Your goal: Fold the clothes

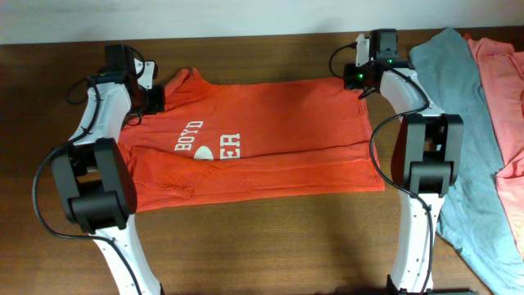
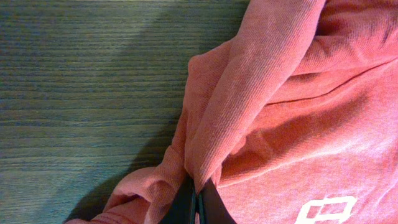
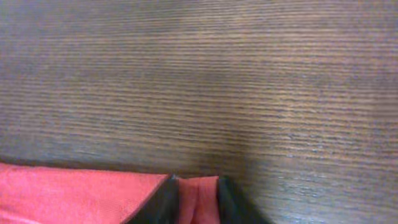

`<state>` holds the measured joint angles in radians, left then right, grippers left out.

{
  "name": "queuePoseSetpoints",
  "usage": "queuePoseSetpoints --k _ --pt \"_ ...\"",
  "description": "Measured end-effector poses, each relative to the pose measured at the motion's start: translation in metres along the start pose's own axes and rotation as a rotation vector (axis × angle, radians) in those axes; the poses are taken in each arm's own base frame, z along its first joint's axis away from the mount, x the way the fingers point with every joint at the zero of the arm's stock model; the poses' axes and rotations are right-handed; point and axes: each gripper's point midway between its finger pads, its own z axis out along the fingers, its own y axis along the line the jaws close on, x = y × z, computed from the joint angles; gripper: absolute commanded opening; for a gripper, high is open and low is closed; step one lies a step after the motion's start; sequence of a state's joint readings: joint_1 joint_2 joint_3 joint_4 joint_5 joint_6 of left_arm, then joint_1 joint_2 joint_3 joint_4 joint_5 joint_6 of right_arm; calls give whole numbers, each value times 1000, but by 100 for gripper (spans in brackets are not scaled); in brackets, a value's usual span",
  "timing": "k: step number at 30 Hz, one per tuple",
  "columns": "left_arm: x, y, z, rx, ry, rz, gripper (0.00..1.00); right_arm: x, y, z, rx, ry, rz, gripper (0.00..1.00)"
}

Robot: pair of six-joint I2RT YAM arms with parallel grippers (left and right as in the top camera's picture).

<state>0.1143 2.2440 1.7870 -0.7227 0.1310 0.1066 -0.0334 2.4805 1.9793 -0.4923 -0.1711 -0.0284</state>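
The orange-red T-shirt (image 1: 270, 147) lies across the table, its far part folded over so that white print "BOYD" and "ER" shows. My left gripper (image 1: 152, 97) is at the shirt's far left end. In the left wrist view its jaws (image 2: 198, 198) are shut on a bunched fold of the orange-red T-shirt (image 2: 298, 124), with a bit of white print nearby. My right gripper (image 1: 361, 79) is at the shirt's far right corner. In the right wrist view its fingers (image 3: 198, 196) are closing on the edge of the orange-red T-shirt (image 3: 74, 193).
A grey T-shirt (image 1: 458, 106) lies to the right of the right arm, and a salmon-pink T-shirt (image 1: 506, 98) lies past it at the table's right edge. The dark wood table (image 1: 270, 238) shows in front of the orange-red shirt. Both arm bases stand at the front.
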Motion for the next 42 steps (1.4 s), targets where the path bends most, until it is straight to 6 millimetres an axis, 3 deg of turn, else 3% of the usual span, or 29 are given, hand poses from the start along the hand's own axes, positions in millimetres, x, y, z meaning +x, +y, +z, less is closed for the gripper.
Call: queuePoseSetpoints --k 4,15,21,26,30,32,42 --pt "0 0 0 0 0 0 0 1 -1 0 5 5 -1 4" --pt "3 -1 -6 1 14 -2 0 18 -10 -15 77 109 14 4" --pt "-7 1 -43 -7 -29 -6 0 25 -15 -50 142 201 19 4" --pt "-6 9 -83 -17 -41 -31 0 6 -12 -102 168 187 17 4" --pt "7 17 -94 -20 -3 -61 0 -6 -8 -142 176 164 17 4" --pt "15 21 -95 -21 27 -80 0 0 -6 -158 179 193 22 4" --pt "56 29 -107 26 173 -191 0 59 -2 -181 173 446 42 4"
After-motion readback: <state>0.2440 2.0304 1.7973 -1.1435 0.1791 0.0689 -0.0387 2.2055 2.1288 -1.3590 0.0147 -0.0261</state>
